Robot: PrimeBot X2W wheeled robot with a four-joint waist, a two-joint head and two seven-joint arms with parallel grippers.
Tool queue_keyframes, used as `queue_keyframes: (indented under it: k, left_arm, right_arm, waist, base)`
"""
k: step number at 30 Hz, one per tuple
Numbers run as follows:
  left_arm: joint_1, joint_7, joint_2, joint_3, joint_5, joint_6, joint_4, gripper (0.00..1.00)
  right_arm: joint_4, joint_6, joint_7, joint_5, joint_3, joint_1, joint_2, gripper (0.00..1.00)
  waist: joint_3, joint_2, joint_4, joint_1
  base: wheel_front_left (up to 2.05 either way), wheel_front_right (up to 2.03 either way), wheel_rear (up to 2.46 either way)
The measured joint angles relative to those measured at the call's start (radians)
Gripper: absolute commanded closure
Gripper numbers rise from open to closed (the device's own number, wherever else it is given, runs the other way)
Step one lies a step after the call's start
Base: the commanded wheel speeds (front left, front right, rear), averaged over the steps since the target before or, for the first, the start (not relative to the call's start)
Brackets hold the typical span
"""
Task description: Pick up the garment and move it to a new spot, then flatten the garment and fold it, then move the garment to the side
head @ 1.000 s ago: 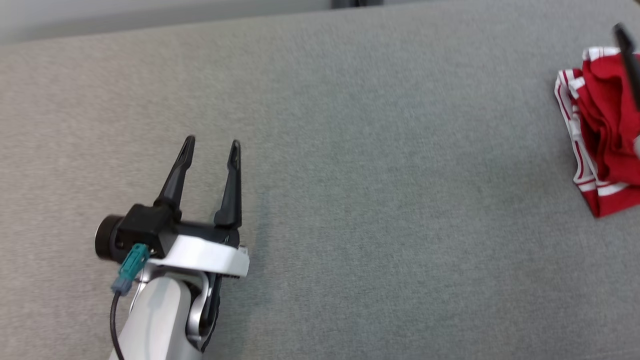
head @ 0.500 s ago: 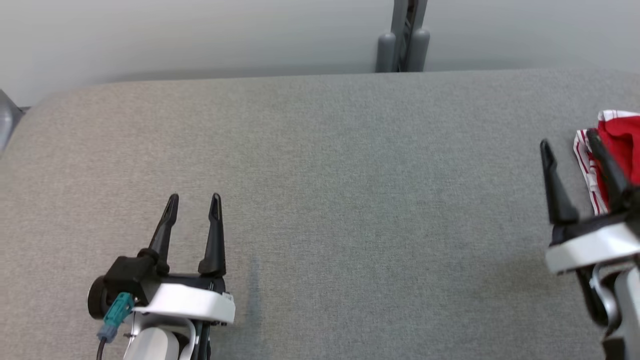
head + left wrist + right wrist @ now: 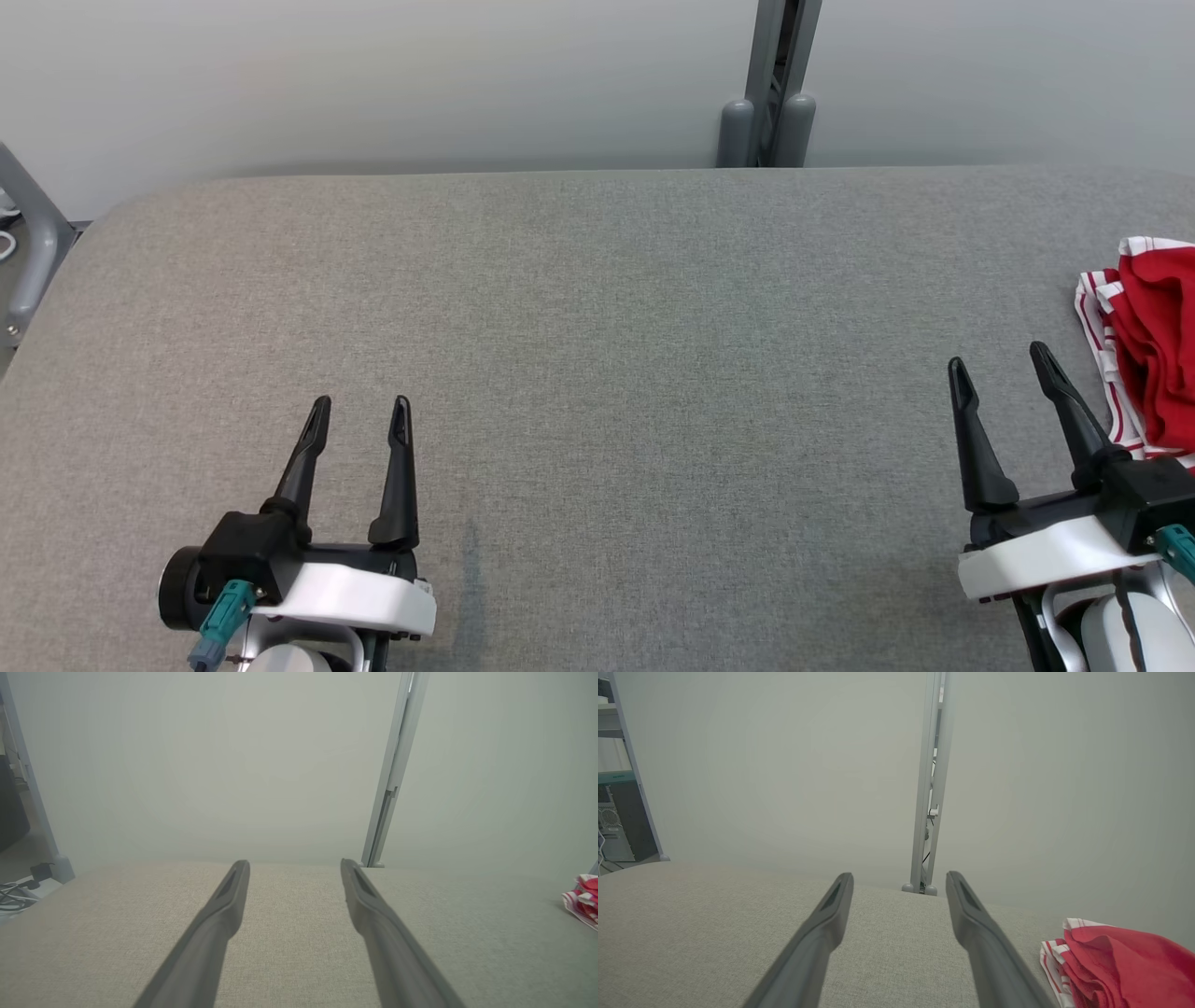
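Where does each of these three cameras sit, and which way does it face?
Head view: on the robot's head, facing forward and down onto the grey table; left gripper at lower left, right gripper at lower right, both open.
Left wrist view: on the left wrist, looking along the left fingers, low across the table toward the wall.
Right wrist view: on the right wrist, looking along the right fingers toward the same wall.
Shared: all three catch the red-and-white garment at their right edge and the grey post.

Left end effector (image 3: 359, 413) parted, empty; right end effector (image 3: 1001, 362) parted, empty.
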Motion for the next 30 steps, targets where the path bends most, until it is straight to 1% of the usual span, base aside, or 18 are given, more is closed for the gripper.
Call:
queue_keyframes:
  k: [8, 12, 15, 24, 26, 30]
  left_arm:
    - [0.004, 0.0, 0.0, -0.001, -0.013, 0.02, -0.007, 0.0]
    - [0.004, 0.0, 0.0, 0.0, -0.017, 0.022, 0.0, 0.0]
    - [0.004, 0.0, 0.0, 0.0, -0.01, 0.023, 0.001, 0.0]
    - [0.004, 0.0, 0.0, 0.0, -0.008, 0.026, 0.012, 0.0]
    - [0.004, 0.0, 0.0, 0.0, -0.014, 0.024, 0.019, 0.0]
    - [0.003, 0.0, 0.001, 0.001, -0.043, -0.002, 0.029, 0.0]
  right_arm:
    - [-0.004, 0.0, 0.0, 0.004, 0.007, 0.004, 0.006, 0.0]
    - [-0.002, 0.0, 0.0, 0.012, 0.005, 0.004, 0.007, 0.0]
    - [-0.002, 0.0, 0.0, 0.053, -0.003, 0.005, 0.018, 0.0]
    - [0.001, 0.0, 0.0, 0.055, -0.002, 0.004, 0.022, 0.0]
    - [0.001, 0.0, 0.0, 0.055, -0.001, 0.004, 0.022, 0.0]
    - [0.0, 0.0, 0.0, 0.053, -0.001, 0.003, 0.023, 0.0]
  waist:
    - [-0.004, 0.0, -0.008, 0.0]
    - [-0.006, 0.0, -0.011, 0.0]
    - [-0.007, 0.0, -0.014, 0.0]
    - [-0.005, 0.0, -0.02, 0.0]
    - [-0.005, 0.0, -0.021, 0.0]
    - [-0.003, 0.0, -0.023, 0.0]
  base:
    - [0.0, 0.0, 0.0]
    - [0.0, 0.0, 0.0]
    - [0.0, 0.0, 0.0]
    - [0.0, 0.0, 0.0]
    - [0.0, 0.0, 0.0]
    - [0.0, 0.0, 0.0]
